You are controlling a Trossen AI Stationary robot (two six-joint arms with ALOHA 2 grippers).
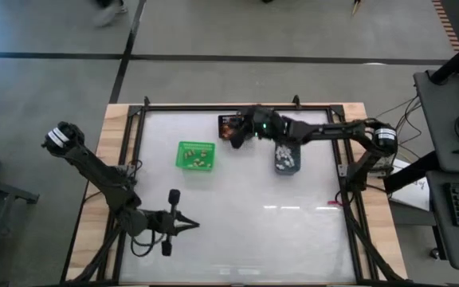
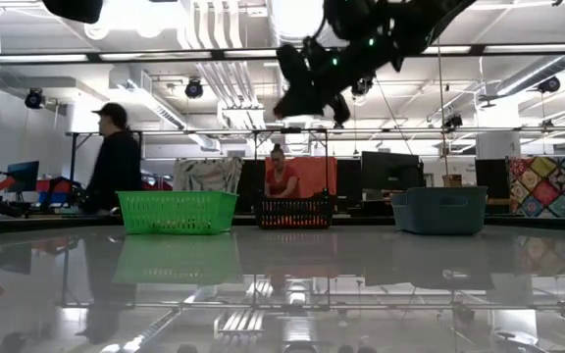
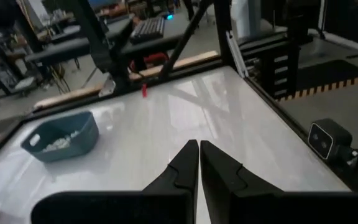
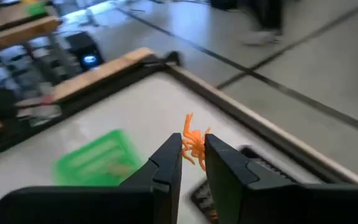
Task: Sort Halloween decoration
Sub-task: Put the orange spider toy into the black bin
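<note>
My right gripper (image 4: 193,142) is shut on a small orange decoration (image 4: 190,126). It hangs high above the table's far side (image 1: 237,140), over the black mesh bin (image 1: 228,124). In the low view it (image 2: 307,96) shows well above the bins. The blue-grey bin (image 1: 287,158) holds white-grey trinkets, and small tan pieces lie in the green bin. My left gripper (image 1: 194,226) is shut with nothing in it, above the near left of the table (image 3: 199,148). My right gripper pinches the orange decoration's lower part (image 4: 195,149) between its two fingertips. Thin orange strands (image 4: 189,119) stick out past the tips. The piece is lifted clear of the table and the bins.
The three bins stand in a row across the far half of the table: green (image 2: 177,211), black mesh (image 2: 294,212), blue-grey (image 2: 439,209). A black frame (image 1: 138,151) runs round the table. People show in the room beyond the far edge.
</note>
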